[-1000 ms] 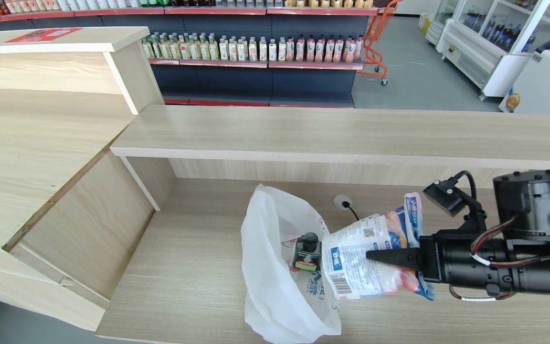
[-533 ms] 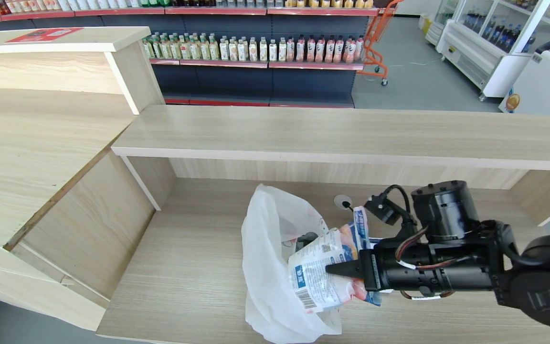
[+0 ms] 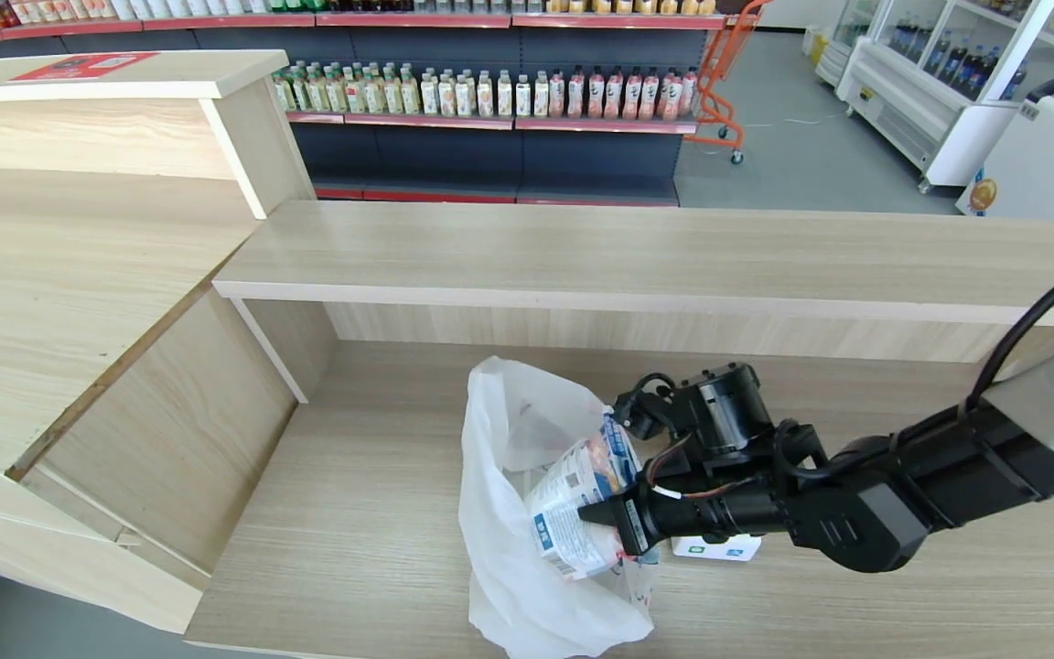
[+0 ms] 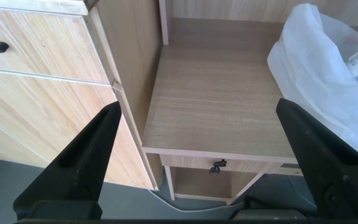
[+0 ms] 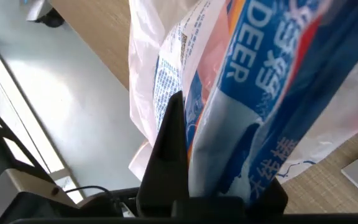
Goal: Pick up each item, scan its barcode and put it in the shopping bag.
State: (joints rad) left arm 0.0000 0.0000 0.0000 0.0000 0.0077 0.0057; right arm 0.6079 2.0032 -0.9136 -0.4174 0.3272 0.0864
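Note:
A white plastic shopping bag (image 3: 509,476) stands open on the lower wooden counter (image 3: 381,513). My right gripper (image 3: 602,517) is shut on a white, blue and pink snack packet (image 3: 573,499), which sits in the bag's mouth with its barcode end lowest. In the right wrist view the snack packet (image 5: 253,106) is pinched between dark fingers (image 5: 169,143), with the bag (image 5: 148,68) behind it. My left gripper (image 4: 197,155) hangs open, high and off the counter's near left corner, with the bag (image 4: 319,74) far from it.
A small white box with a green mark (image 3: 715,547) lies on the counter under my right arm. A raised counter ledge (image 3: 655,256) runs behind the bag, and a wooden side wall (image 3: 179,430) stands to its left. Drawers (image 4: 36,93) show beside the left gripper.
My right arm has carried the snack packet leftward and down, from beside the bag into its mouth. The black item earlier visible inside the bag is now covered.

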